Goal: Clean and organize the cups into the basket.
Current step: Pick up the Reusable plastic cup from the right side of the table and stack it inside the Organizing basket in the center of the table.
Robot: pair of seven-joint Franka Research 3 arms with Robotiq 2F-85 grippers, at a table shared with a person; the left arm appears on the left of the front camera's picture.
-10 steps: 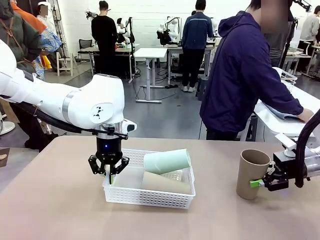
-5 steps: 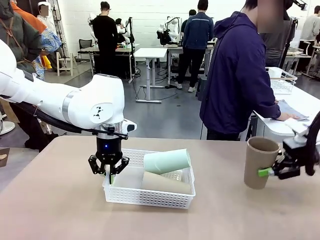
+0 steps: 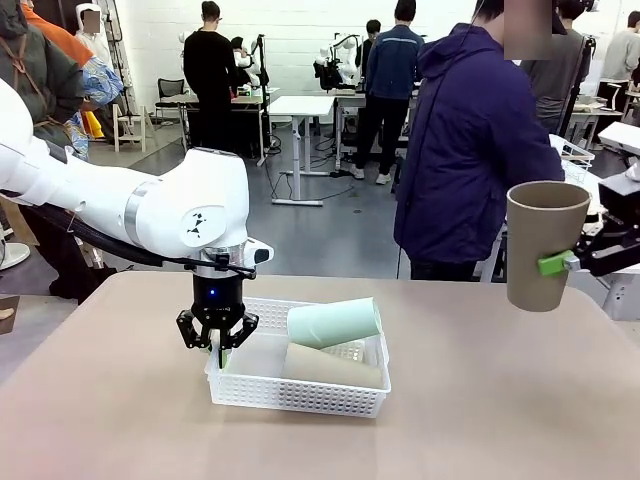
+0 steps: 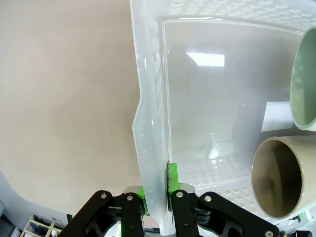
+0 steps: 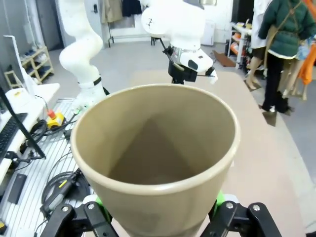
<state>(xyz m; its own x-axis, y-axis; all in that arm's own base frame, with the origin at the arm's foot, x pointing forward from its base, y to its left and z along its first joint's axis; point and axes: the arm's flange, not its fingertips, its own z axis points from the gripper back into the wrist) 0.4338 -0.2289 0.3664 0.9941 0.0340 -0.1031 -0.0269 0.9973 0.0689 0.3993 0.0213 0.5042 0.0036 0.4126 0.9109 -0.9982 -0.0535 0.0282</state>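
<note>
Basket (image 3: 300,396) sits on the table (image 3: 120,420) with my left gripper (image 3: 220,356) clamped on its left end wall. Inside, I see the mint cup (image 3: 335,323) lying beside a tan cup (image 3: 330,366). My right gripper (image 3: 556,265) grips a third cup (image 3: 545,240), tan and upright, held clear of the table at far right

basket (image 3: 300,398): white, fine lattice
upper cup (image 3: 334,323): mint green
lower cup (image 3: 330,367): tan-brown
held cup (image 3: 545,245): tan-brown
your table (image 3: 480,400): beige

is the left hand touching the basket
Touching. The left wrist view shows the left hand clamped on the basket wall, both green pads against it.
</note>
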